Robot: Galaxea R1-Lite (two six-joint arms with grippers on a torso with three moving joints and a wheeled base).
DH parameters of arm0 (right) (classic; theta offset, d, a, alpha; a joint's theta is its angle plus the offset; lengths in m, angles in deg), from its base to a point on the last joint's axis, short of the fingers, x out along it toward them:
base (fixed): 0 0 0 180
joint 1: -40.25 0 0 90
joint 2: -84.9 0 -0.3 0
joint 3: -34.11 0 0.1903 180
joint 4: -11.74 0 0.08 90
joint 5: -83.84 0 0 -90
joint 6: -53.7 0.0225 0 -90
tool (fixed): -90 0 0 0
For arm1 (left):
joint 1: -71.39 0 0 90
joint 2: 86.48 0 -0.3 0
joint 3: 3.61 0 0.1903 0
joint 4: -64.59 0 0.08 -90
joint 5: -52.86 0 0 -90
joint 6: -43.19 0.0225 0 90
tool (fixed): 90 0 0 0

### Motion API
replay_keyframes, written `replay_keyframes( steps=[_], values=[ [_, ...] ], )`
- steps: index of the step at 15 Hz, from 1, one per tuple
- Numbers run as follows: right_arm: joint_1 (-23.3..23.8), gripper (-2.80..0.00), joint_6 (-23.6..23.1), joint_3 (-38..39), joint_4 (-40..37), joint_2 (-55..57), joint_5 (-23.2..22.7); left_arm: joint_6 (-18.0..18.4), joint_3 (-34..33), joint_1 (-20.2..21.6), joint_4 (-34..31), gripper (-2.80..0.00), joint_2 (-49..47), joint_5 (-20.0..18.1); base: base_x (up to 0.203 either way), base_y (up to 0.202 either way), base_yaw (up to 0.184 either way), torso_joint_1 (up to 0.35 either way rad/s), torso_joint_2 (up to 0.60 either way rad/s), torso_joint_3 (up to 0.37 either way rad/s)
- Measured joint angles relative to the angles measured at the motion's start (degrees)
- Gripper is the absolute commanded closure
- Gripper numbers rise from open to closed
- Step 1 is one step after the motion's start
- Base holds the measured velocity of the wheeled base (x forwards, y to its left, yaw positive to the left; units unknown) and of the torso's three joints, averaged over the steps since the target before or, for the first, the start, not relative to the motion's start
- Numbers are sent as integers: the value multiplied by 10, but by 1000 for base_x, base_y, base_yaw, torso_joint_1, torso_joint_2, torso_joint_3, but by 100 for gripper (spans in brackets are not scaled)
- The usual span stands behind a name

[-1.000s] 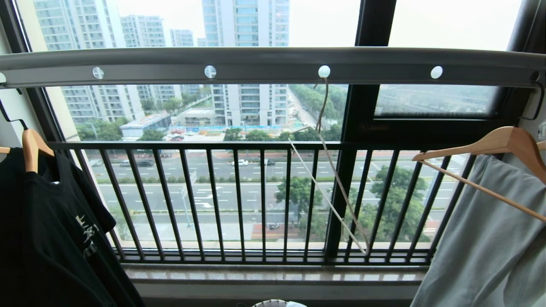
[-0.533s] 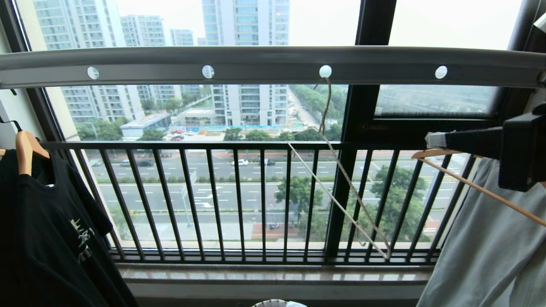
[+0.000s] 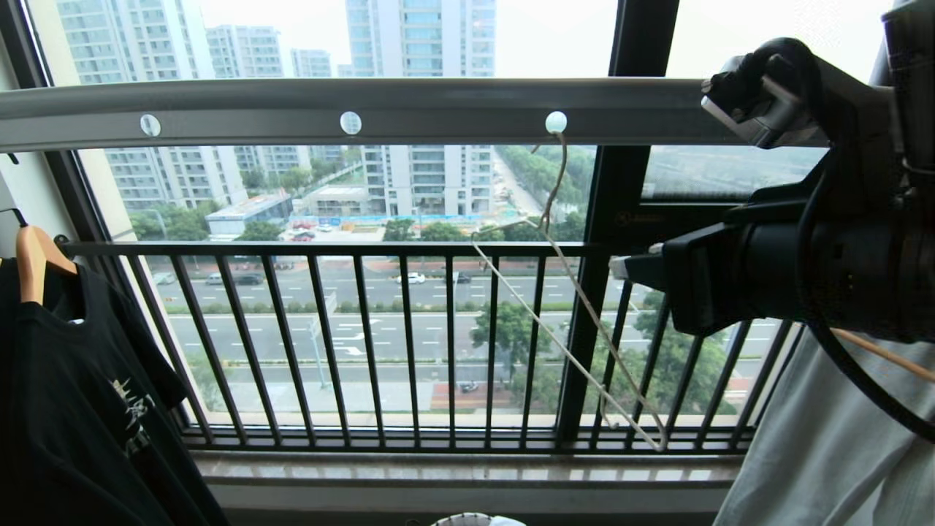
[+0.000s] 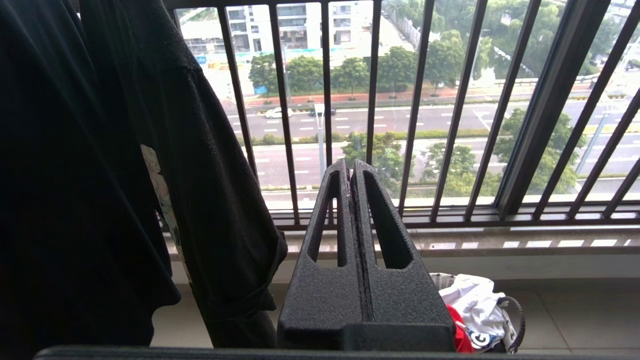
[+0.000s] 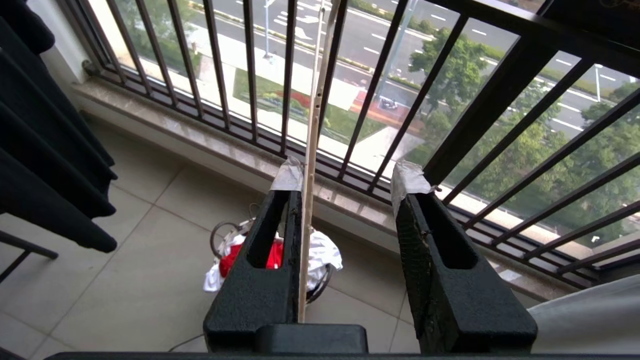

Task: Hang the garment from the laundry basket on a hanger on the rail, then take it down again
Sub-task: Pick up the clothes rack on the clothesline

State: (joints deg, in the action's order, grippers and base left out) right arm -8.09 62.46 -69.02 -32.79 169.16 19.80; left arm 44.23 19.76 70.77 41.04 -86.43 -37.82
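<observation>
High-rise home balcony: drying rail (image 3: pixel 292 109), balcony railing (image 3: pixel 365 336), hung black T-shirt (image 3: pixel 66 409), city street below.

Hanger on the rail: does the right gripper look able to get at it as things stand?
Probably yes. The right gripper is open, with the hanger wire just ahead of its fingers; a grey garment hangs to the right of it on the rail.

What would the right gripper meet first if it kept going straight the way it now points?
Probably the hanger: its thin wire is just ahead of the open fingers of the right gripper. Beyond it stands the balcony railing; depth is uncertain.
</observation>
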Motion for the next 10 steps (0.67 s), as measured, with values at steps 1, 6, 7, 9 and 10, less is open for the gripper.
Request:
replay_keyframes(
  steps=[1, 6, 7, 9, 10],
  values=[
    [-1, -280, 0, -3, -3, 13, 0, 0, 0, 0, 0, 0, 0, 0, 0, 0, 0, 0, 0, 0],
    [1, -280, -2, -18, -1, 68, 0, 0, 0, 0, 0, 0, 0, 0, 0, 0, 0, 0, 0, 0],
    [3, -280, -3, -20, -1, 78, -1, 0, 0, 0, 0, 0, 0, 0, 0, 0, 0, 0, 0, 0],
    [8, -280, -14, -23, -1, 99, -2, 0, 0, 0, 0, 0, 0, 0, 0, 0, 0, 0, 0, 0],
    [16, -280, -22, -26, -2, 111, -5, 0, 0, 0, 0, 0, 0, 0, 0, 0, 0, 0, 0, 0]
  ],
)
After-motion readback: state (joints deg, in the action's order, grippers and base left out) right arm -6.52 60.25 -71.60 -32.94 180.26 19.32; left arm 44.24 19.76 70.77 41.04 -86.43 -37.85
